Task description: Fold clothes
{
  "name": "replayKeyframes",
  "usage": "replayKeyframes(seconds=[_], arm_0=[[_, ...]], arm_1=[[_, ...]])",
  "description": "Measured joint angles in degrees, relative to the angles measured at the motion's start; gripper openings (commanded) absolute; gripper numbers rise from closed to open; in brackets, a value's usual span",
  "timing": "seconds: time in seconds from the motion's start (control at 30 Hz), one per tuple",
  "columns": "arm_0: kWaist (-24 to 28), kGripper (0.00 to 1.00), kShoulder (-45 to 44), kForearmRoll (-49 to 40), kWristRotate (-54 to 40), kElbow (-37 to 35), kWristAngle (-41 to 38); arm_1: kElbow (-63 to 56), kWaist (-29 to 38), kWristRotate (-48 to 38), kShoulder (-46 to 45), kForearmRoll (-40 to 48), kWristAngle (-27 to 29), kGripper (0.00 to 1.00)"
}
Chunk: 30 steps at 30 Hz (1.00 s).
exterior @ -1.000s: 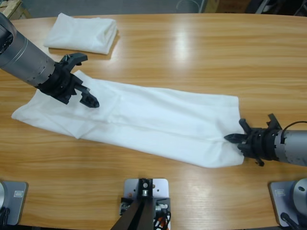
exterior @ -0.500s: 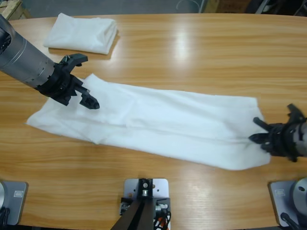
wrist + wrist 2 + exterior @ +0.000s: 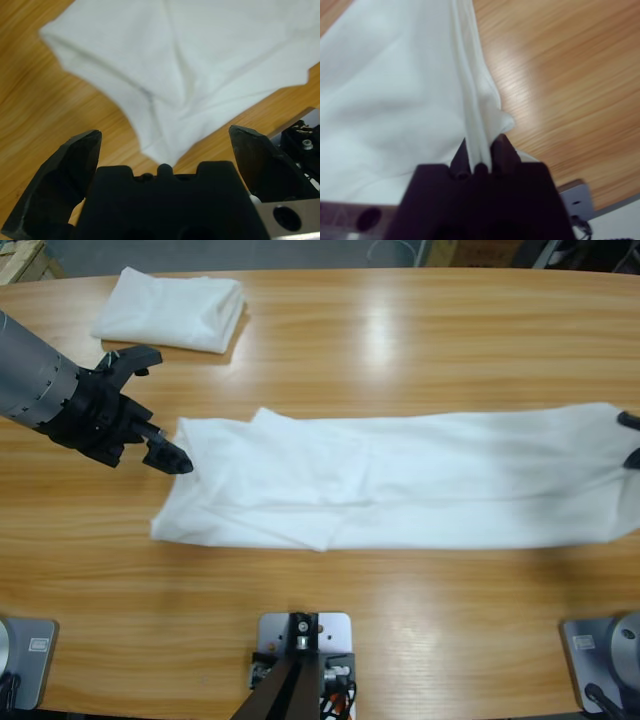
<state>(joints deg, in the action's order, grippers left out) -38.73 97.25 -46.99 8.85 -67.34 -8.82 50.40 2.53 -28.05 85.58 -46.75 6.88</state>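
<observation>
While the long white T-shirt (image 3: 400, 475) lies stretched across the wooden table (image 3: 400, 340), its long axis running nearly straight from one side to the other, the two ends are in very different hands. At the far end the right gripper (image 3: 481, 161) has its jaws pinched together on a folded edge of the cloth, which rises in a narrow ridge straight out from between them; in the high view this gripper shows only as a sliver at the picture's edge. The left gripper (image 3: 165, 452) sits just beside the opposite end, its tip at the shirt's upper corner, with jaws spread wide and nothing between them; its wrist view shows the cloth's corner lying just ahead of the open jaws. So the free end is nearest the left arm, which in my judgement needs a short advance along the shirt's length and a move down to take it. A second, already folded shirt (image 3: 175, 308) rests near the table's back edge, well apart from the spread one. Nothing lies between the open jaws and the cloth.
</observation>
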Motion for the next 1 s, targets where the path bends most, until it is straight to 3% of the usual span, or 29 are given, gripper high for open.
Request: replayKeyframes(seconds=[0.2,0.33,0.4,0.57,0.67,0.8,1.0], arm_0=[[0.0,1.0,-0.9,-1.0,0.0,0.1,0.0],[0.0,1.0,-2.1,-1.3,0.4,1.0,0.0],[0.0,1.0,-2.7,-1.3,1.1,1.4,0.0],[0.0,1.0,-4.7,-1.3,7.6,1.9,0.9],[0.0,1.0,-7.0,-1.4,9.3,2.3,1.5],[0.5,1.0,-9.9,-1.4,9.5,4.1,2.0],[1.8,1.0,-11.9,-1.4,9.5,6.3,2.2]], arm_1=[[6.2,-7.8,6.5,3.0,-2.7,3.0,0.0],[9.0,-8.0,7.2,2.5,-5.5,3.0,0.0],[11.8,-1.2,6.6,0.4,-8.9,2.7,0.0],[17.4,26.9,-5.4,-0.8,-15.6,3.0,0.0],[21.1,37.5,-11.1,1.8,-16.3,2.9,0.0],[30.2,44.4,-13.2,8.1,-18.5,2.4,0.0],[45.7,48.1,-13.1,18.5,-23.3,1.5,0.0]])
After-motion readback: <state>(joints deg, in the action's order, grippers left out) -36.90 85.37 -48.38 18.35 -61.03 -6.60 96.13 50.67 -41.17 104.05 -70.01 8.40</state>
